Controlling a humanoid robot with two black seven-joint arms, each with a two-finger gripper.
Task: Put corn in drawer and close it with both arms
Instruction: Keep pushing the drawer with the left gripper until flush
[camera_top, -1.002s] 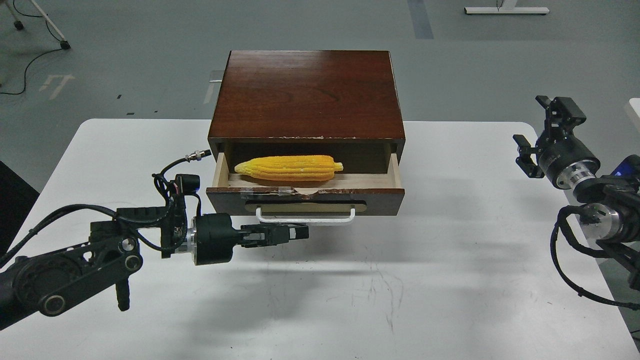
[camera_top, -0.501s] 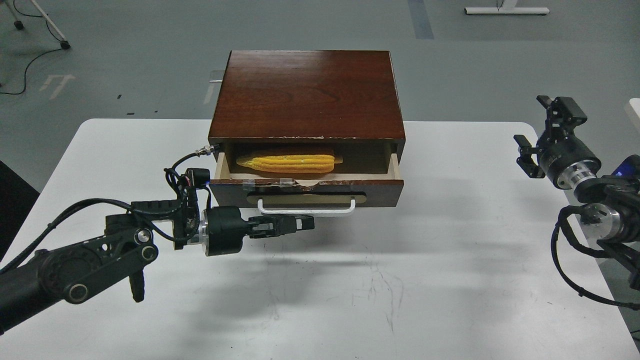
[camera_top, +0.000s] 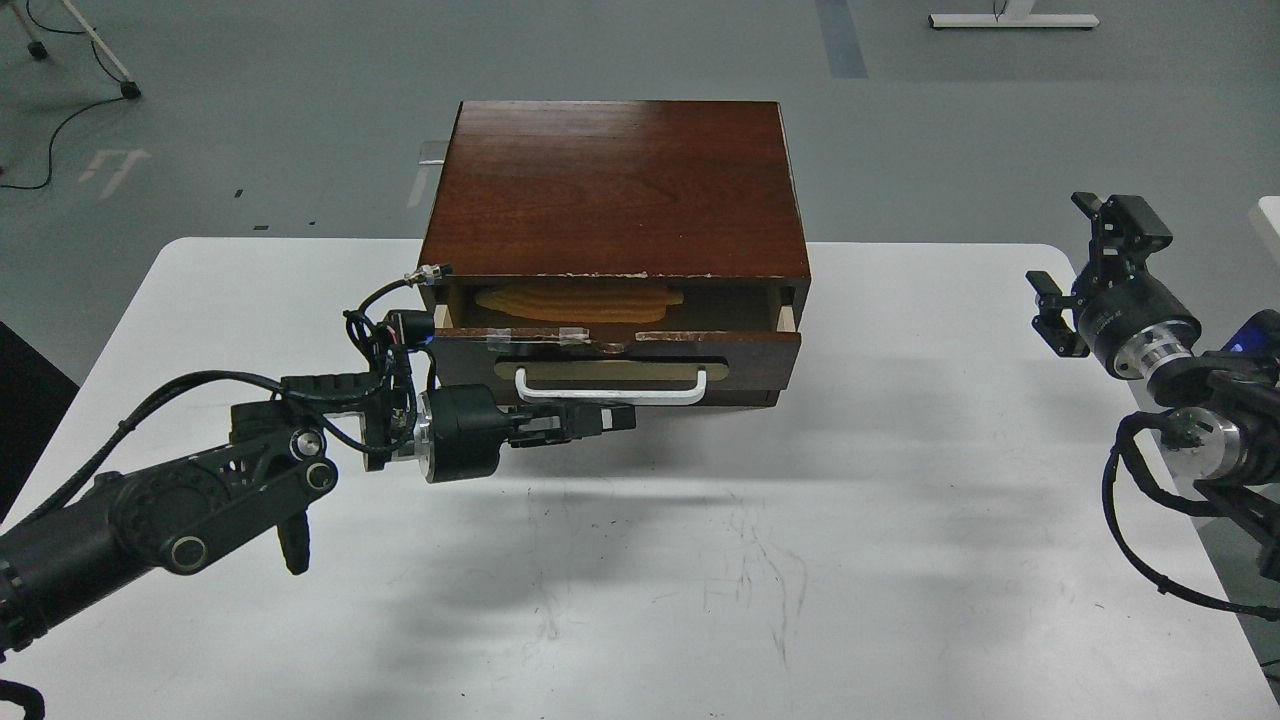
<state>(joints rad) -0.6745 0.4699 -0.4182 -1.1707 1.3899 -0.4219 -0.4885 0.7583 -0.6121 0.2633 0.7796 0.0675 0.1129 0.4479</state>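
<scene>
Drawer (camera_top: 640, 352) nearly in, only a narrow gap left at the top: glossy reddish-brown front, chipped and taped top edge, pale-wood side walls, white bar handle (camera_top: 610, 385) on a tan oval plate. It sits in a dark polished wood cabinet (camera_top: 615, 185) with a flat rectangular top, standing on a matte white table (camera_top: 700, 560) with rounded corners and light scuffs. Corn (camera_top: 580, 298) lies lengthwise inside the drawer, left of center, mostly in shadow under the cabinet top; ridged kernel rows barely readable. Left arm comes in from 8 o'clock, forearm rising to a silver wrist ring, left gripper (camera_top: 600, 420) lying horizontal and pointing toward 3 o'clock, right against the drawer front just below the handle; fingers look pressed together, nothing held. Right gripper (camera_top: 1085, 270) is at 3 o'clock, well clear of the cabinet, raised off the table edge, fingers spread apart and empty.
</scene>
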